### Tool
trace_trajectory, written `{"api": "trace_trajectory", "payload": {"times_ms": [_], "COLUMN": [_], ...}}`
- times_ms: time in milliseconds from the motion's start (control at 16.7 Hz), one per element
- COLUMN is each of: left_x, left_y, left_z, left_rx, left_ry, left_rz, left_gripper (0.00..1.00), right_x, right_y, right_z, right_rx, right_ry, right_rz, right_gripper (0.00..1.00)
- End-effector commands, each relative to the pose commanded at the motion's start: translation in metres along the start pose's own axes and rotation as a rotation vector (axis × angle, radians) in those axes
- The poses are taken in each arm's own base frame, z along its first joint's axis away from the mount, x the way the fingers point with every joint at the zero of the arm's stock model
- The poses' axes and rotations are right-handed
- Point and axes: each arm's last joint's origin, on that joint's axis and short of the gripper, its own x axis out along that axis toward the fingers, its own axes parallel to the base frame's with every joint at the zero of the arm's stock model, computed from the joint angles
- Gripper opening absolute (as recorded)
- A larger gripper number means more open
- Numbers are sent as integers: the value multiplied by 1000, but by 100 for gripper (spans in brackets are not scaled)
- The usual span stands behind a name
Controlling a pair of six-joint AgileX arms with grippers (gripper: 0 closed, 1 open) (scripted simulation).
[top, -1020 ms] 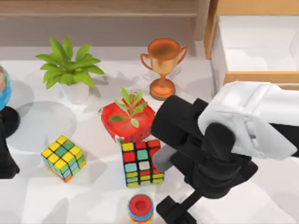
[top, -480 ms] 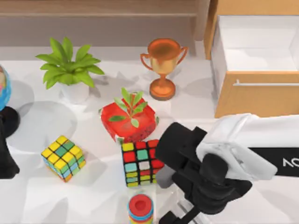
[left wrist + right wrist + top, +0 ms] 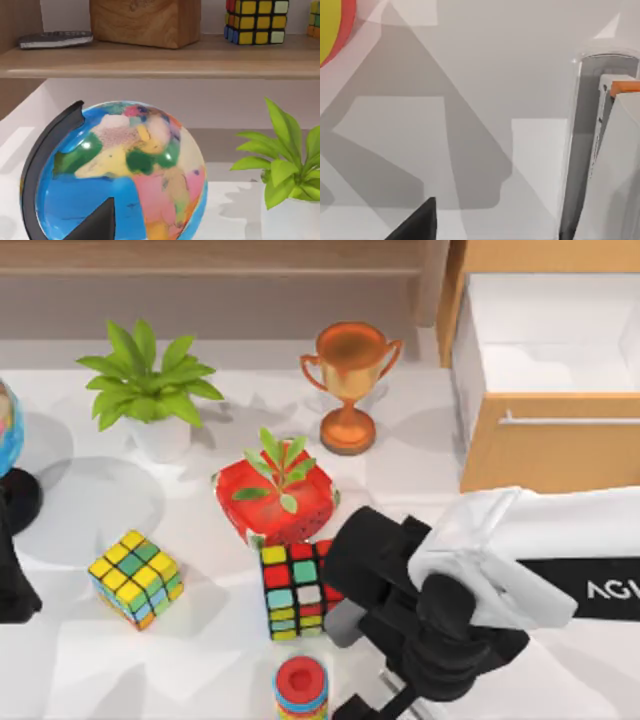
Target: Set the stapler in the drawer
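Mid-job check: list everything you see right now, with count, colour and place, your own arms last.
stapler: one, pale grey with orange tip, on the table in the right wrist view.
drawer: one, tan front, white inside, open, back right.
trophy: one, bronze, back centre.
leafy plant: one, green, white pot, back left.
red pot plant: one, centre.
puzzle cubes: two on the table, multicoloured, front left and front centre.
ring stack: one, red-topped, front edge.
globe: one, blue, far left.
left arm: black, parked far left.
right arm: black and white, low at front right.
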Motion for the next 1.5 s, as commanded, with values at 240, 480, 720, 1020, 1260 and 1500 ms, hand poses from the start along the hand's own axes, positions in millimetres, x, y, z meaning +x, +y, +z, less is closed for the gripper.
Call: {"api": "trace_trajectory", "payload": {"times_ms": [240,480,720,1020,1260,1500], "left_x": [0,0,0,0,0,0], "left_y": [0,0,0,0,0,0], "left_z": [0,0,0,0,0,0], "left_rx": [0,0,0,0,0,0], "left_ry": [0,0,0,0,0,0], "left_rz": [0,0,0,0,0,0], "left_gripper": [100,100,100,100,100,100], "right_x": [0,0,0,0,0,4], "right_y": [0,0,0,0,0,-11], "right_z": [0,0,0,0,0,-5], "right_rx": [0,0,0,0,2,11], "right_ry": [0,0,0,0,-1,27], "right_rz": [0,0,0,0,0,-19], "right_gripper": [62,32,2,0,0,0]}}
